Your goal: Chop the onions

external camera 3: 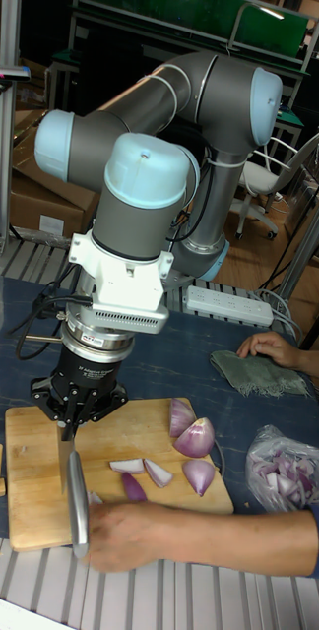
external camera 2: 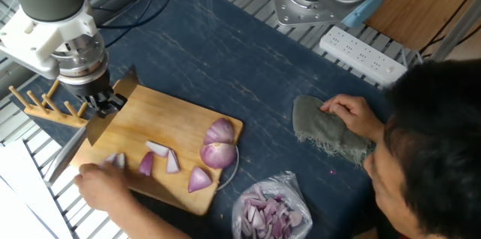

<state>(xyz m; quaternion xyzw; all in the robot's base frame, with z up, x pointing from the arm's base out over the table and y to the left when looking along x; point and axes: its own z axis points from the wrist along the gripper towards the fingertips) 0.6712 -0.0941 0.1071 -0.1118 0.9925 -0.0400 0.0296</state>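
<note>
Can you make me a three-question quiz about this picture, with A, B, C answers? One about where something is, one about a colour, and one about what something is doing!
1. Where is the plastic bag of onion bits?
A. On the blue cloth beside the cutting board
B. On top of the power strip
C. Inside the wooden rack

2. What colour is the rag under the person's hand?
A. Bright red
B. Grey-green
C. Yellow

3. What is the robot's tool doing?
A. Lying flat on the table
B. Gripping the rag
C. Holding a knife blade-down over the board

Answers:
1 A: the bag sits just off the board's corner near the onions.
2 B: the rag looks dull grey-green.
3 C: the top of the knife blade is clamped in the tool, edge pointing at the board.
</note>
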